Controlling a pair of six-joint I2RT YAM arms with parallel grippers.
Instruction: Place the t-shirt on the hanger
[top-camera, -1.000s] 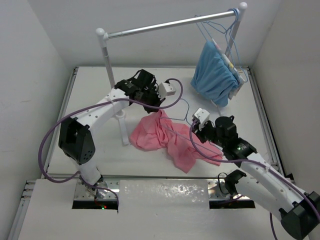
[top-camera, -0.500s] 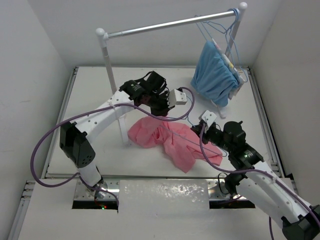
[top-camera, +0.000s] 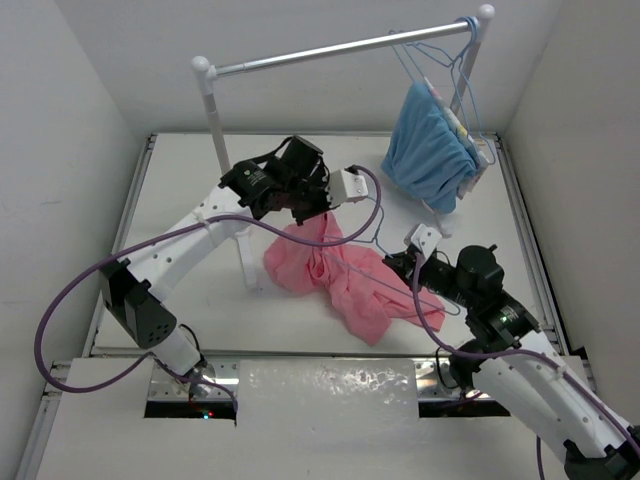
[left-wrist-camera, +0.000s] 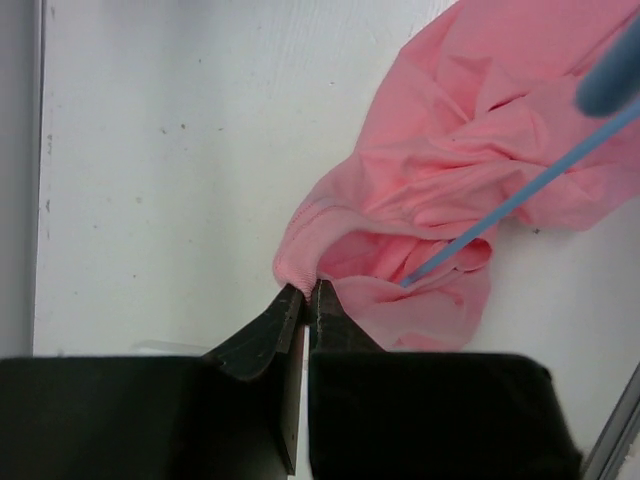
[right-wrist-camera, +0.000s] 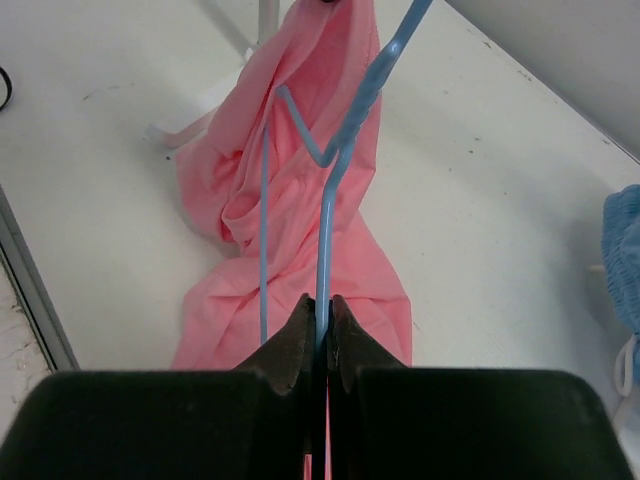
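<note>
hands well above the table, left fingers (left-wrist-camera: 262, 335) pinching the t-shirt (left-wrist-camera: 450, 180), right fingers (right-wrist-camera: 288, 345) clamping the hanger (right-wrist-camera: 324, 240)

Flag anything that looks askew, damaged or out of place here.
Nothing damaged or spilled. The t-shirt lies crumpled on the table, the left pincer pinching its edge and the right pincer gripping the hanger across it. The light-blue garment hangs bunched at the rail's right end.
</note>
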